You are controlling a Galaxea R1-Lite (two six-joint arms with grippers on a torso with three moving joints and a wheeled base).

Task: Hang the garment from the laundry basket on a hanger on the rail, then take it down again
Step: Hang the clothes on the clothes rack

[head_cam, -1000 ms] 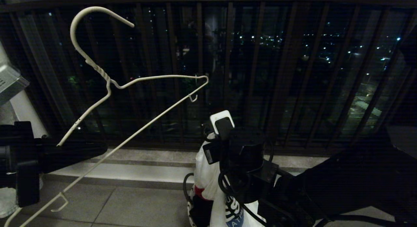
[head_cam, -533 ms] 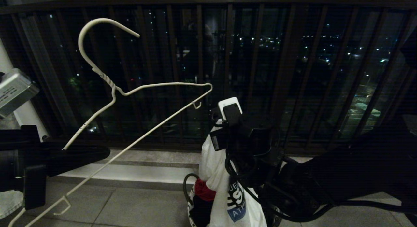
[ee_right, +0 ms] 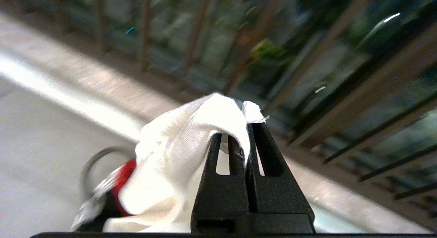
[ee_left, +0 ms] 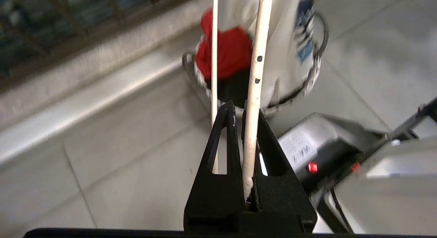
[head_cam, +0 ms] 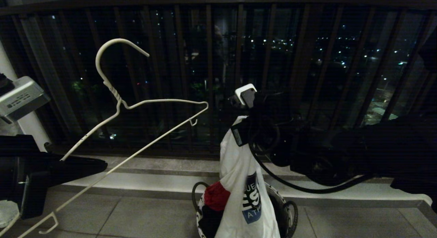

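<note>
At the left of the head view the left gripper (head_cam: 73, 164) is clamping narrowly on one shoulder arm of the thin cream-white wire hanger (head_cam: 136, 105), whose twisted neck and hook are rising up and away while its long bottom bar is slanting down toward the lower left corner; in the left wrist view the left gripper (ee_left: 243, 116) is pinching that pale rod between closed jaws. The hanger's free shoulder tip is pointing right, toward the cloth but apart from it. Further right, the white short-sleeved T-shirt with a dark blue printed logo (head_cam: 245, 183) is hanging long and nearly upright, its top bunched in the right gripper (head_cam: 240, 127), which is nipping a fold of it in jaws shut tight, as the right gripper (ee_right: 246, 128) is showing in its own view. The shirt's lower end is trailing into the small round laundry basket with a pale perforated rim (head_cam: 288, 210), beside a red cloth (head_cam: 216, 197). I judge the next move is depending on bringing shirt opening and hanger tip together, the left arm being nearer the hanger. Below is pale tiled floor (head_cam: 150, 214) with a raised ledge; behind, dark barred window railing (head_cam: 307, 60). The rail is not showing.
</note>
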